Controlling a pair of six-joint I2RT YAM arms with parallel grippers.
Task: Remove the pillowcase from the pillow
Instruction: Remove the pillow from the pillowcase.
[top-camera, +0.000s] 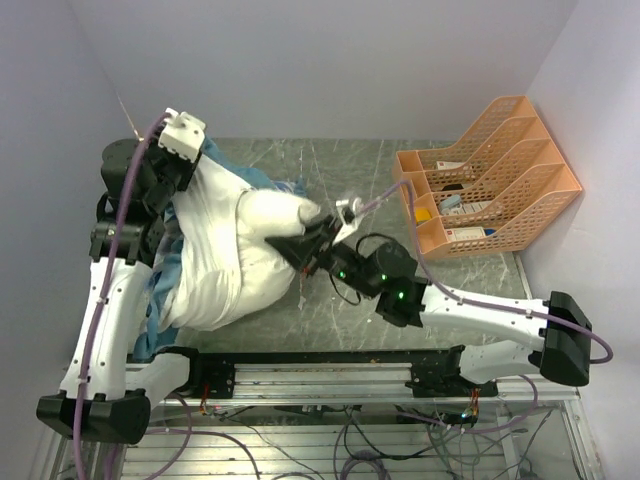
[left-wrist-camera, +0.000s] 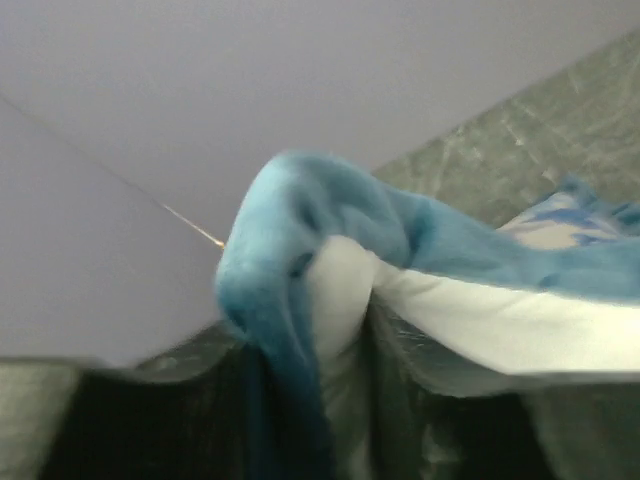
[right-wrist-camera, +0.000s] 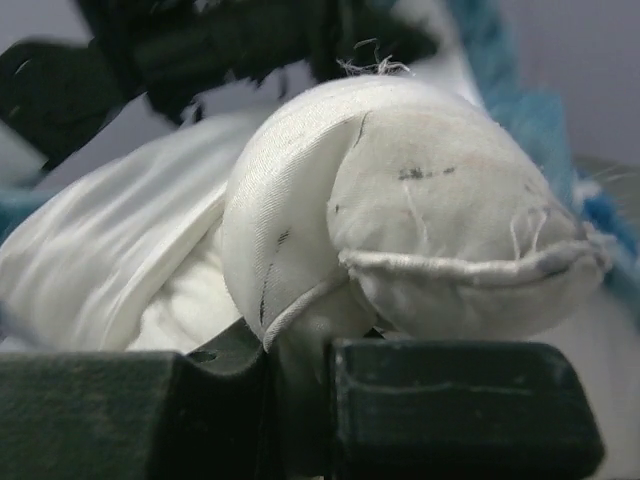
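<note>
The table (top-camera: 330, 160) looks like slick marble, so imo nothing anchors the pillow (top-camera: 270, 215) except the one pinch on it. The pillow lies left of centre with its right end poking out bare. The rest sits under wrinkled white folds that I take for the lining of the pillowcase (left-wrist-camera: 290, 220), and blue fabric is bunched along the left and far side. Main risk as I see it: if the arms pull apart and the cover snags on the fat stuffing, the whole pillow just drags left instead of sliding out.

The right gripper (right-wrist-camera: 300, 395) is clamped on a seamed corner of the pillow. It's only a thin bite of fabric, so a hard tug could pop it loose.

The left gripper (top-camera: 190, 165) is right at the teal ruffle, which drapes over it in the wrist view. I honestly can't tell whether its jaws are together or apart. If they're loose, the ruffle slips off and the cover goes slack.

Smaller worry: the right arm pulling away toward the orange file rack (top-camera: 490, 180) and bumping it.
</note>
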